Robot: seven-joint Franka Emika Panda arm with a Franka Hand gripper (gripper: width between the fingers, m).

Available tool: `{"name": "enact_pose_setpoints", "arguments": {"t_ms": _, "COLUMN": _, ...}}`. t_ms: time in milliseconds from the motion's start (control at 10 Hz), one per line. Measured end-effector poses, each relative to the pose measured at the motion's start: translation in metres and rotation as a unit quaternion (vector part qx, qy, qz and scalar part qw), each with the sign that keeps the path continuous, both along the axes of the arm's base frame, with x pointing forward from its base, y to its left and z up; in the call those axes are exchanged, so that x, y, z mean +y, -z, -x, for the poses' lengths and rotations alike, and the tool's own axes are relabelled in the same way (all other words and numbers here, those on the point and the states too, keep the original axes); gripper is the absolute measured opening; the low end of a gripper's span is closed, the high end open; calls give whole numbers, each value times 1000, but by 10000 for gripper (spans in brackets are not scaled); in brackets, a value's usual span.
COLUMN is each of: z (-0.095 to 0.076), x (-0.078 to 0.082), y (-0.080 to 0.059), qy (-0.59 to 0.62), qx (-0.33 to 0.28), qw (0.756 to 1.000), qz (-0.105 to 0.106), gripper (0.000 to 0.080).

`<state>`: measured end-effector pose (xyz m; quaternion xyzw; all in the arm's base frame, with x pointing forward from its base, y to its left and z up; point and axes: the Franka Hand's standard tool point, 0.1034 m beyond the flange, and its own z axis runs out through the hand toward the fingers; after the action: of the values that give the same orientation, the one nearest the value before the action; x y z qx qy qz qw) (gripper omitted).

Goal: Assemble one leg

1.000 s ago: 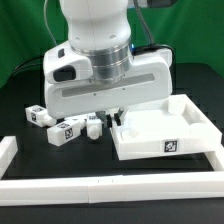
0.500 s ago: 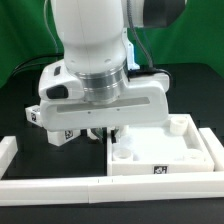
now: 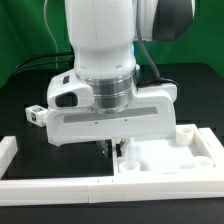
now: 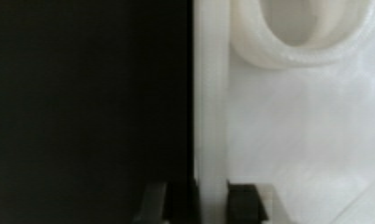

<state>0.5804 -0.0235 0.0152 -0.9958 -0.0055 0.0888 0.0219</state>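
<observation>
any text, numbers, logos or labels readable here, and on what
No words, numbers or brand names can be read in either view.
leg: only a black-and-white square pattern on its face, no letters, too small to make out.
panel: plain white where it shows, no print.

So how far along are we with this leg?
Nothing looks assembled yet. In hand: the claw straddles the edge of the large flat white panel with round sockets, apparently clamped on it. Left: the small white square-sided leg with marker tags lies loose, apart from the panel, and the visible sockets look empty.
</observation>
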Motion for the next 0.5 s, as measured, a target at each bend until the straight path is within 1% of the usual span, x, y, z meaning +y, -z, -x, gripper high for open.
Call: {"name": "enact_pose_setpoints", "arguments": {"t_ms": 500, "z": 0, "x": 0, "y": 0, "qy": -1, "qx": -1, "qw": 1000, "qz": 0, "gripper": 54}}
